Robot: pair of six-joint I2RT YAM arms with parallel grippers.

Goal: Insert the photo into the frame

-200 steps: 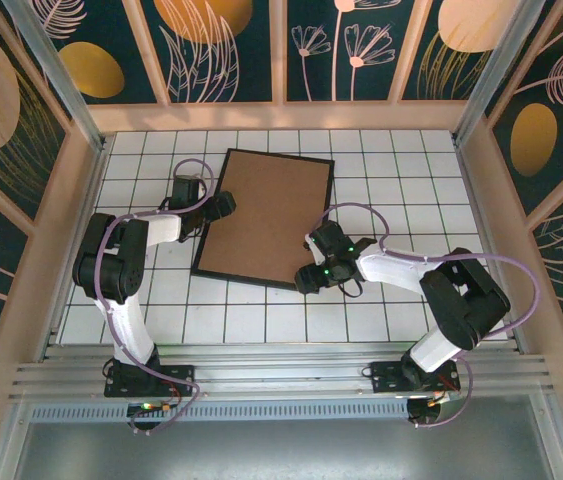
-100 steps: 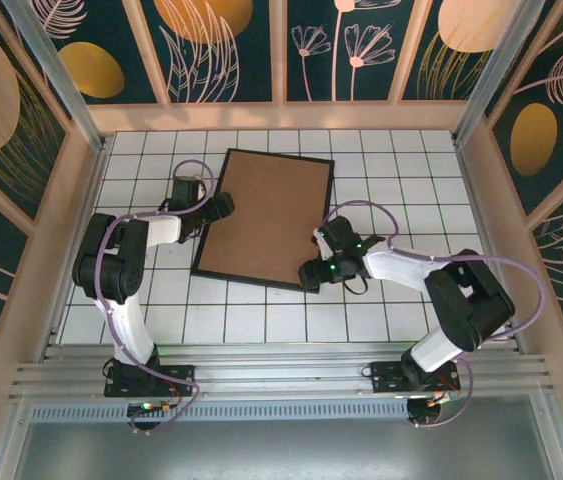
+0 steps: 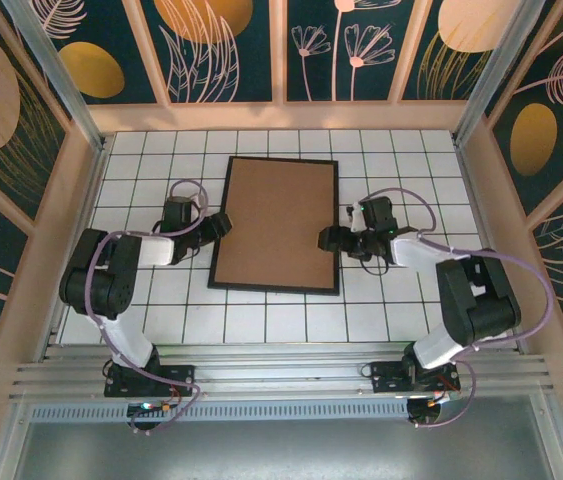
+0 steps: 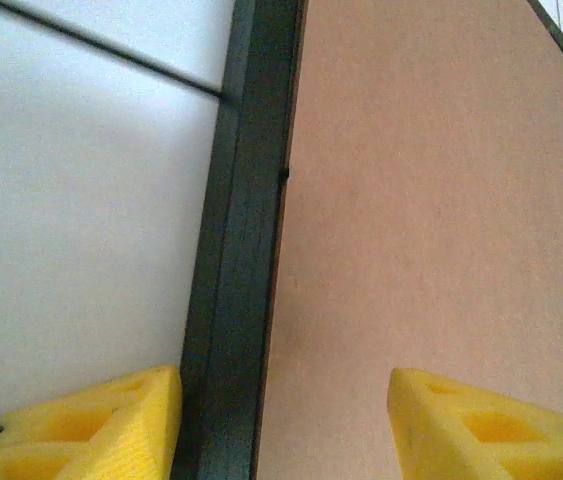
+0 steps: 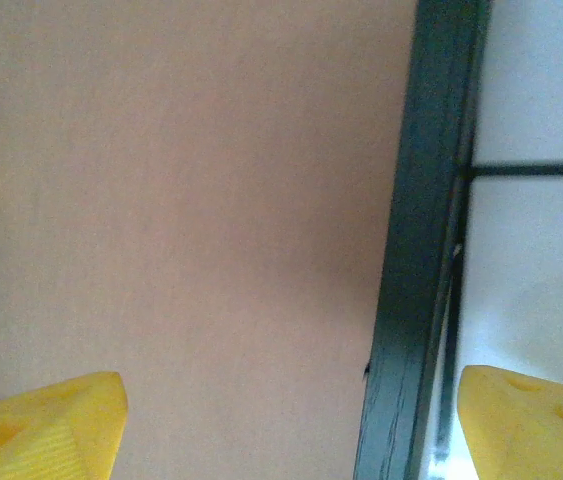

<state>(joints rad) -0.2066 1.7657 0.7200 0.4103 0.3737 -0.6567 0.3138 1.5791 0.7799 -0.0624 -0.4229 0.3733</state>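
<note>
At the near edge of the counter (image 3: pixel 261 325) the two bases sit side by side. The left arm (image 3: pixel 111 275) rises from its base, folds at the elbow on the left and reaches right, low over the tiles. The right arm (image 3: pixel 471 300) mirrors it, folding on the right and reaching left, with a lilac cable looping over each forearm. Between them, at the middle of the counter, the frame (image 3: pixel 273 290) lies flat and back-up, its long sides running near to far, roughly in line with the tile grid. It has a narrow black rim around a plain brown backing board (image 3: pixel 276 220) that fills it edge to edge. The left jaws meet the frame's left side and stand apart, gripping nothing. One yellow fingertip (image 4: pixel 71 425) is over the white counter, the other is over the board, and the black rim runs between them. The right jaws are at the frame's right side, spread wide and also empty. One fingertip (image 5: pixel 41 425) is over the board, its partner is over the counter, and the rim is nearer the counter-side tip. I cannot tell whether any fingertip presses on a surface. Beyond the frame stand dark wall panels (image 3: pixel 231 50) painted with leaves.
</note>
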